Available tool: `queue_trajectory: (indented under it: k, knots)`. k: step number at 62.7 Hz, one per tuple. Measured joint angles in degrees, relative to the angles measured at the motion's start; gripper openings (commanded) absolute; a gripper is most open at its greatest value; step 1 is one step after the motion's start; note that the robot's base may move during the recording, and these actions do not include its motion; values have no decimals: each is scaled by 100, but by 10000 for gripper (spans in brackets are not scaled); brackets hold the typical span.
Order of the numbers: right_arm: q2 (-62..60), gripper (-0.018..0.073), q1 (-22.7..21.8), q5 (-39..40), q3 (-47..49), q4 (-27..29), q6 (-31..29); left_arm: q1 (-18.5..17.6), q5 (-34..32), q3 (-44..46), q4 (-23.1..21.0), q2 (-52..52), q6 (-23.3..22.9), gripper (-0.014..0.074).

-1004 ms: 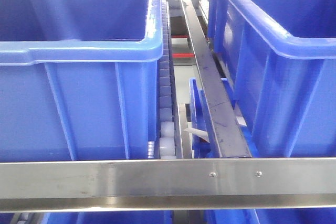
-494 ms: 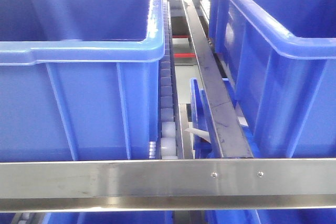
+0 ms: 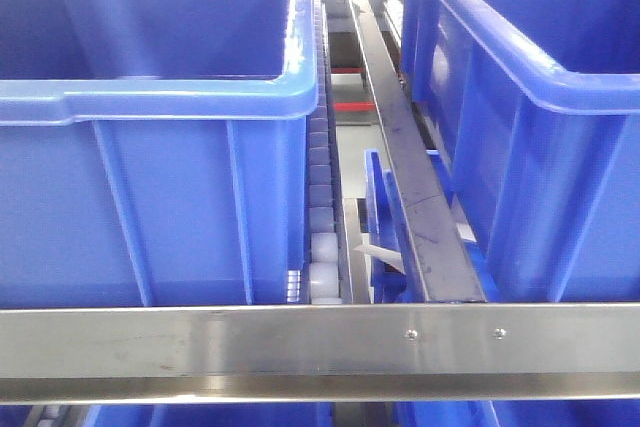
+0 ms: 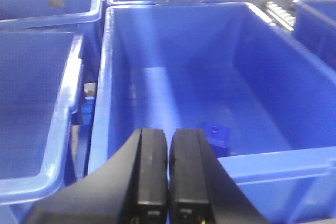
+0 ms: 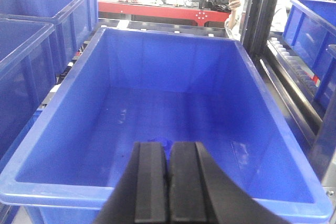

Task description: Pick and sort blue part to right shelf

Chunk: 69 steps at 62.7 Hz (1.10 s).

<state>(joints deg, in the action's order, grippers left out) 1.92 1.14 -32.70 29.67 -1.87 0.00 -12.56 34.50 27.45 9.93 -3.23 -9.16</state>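
While both arms hang over tubs, the scene runs thus:
Right shelf (image 3: 320, 337): steel front rail across the lower frame, likely stopping tubs from rolling off the white roller track (image 3: 322, 267).
Left tub (image 3: 150, 197): only its outside wall shows in the front view.
Left claw (image 4: 168, 182): pads pressed together, nothing between them, above a tub.
Blue part (image 4: 217, 135): lies low centre on that tub's floor; only the left wrist view shows it.
Right claw (image 5: 167, 187): closed; a small blue bit at its tips, unclear whether gripped.
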Motion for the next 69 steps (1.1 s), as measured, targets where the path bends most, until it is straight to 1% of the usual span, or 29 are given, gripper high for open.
queue_trajectory:
  k: [7, 12, 17, 21, 28, 35, 45, 69]
  knots:
    - [0, 58, 0, 0, 0, 0, 0, 637, -601, -697, -486, 281, 154, 123]
    - [0, 58, 0, 0, 0, 0, 0, 1043, -1029, -1239, -710, 359, 178, 124]
    - [0, 58, 0, 12, 0, 12, 0, 1318, -1466, -1749, -791, 359, 193, 123]
    - [0, 58, 0, 12, 0, 12, 0, 1430, -1795, -2105, -819, 359, 202, 123]
    - [0, 58, 0, 12, 0, 12, 0, 1459, -2469, -2740, -834, 359, 202, 123]
    - [0, 58, 0, 12, 0, 12, 0, 1459, -2700, -2781, -868, 359, 213, 123]
    - [0, 58, 0, 12, 0, 12, 0, 1459, -2810, -2781, -922, 359, 213, 123]
    - [0, 58, 0, 21, 0, 12, 0, 1459, -2821, -2781, -937, 359, 213, 123]
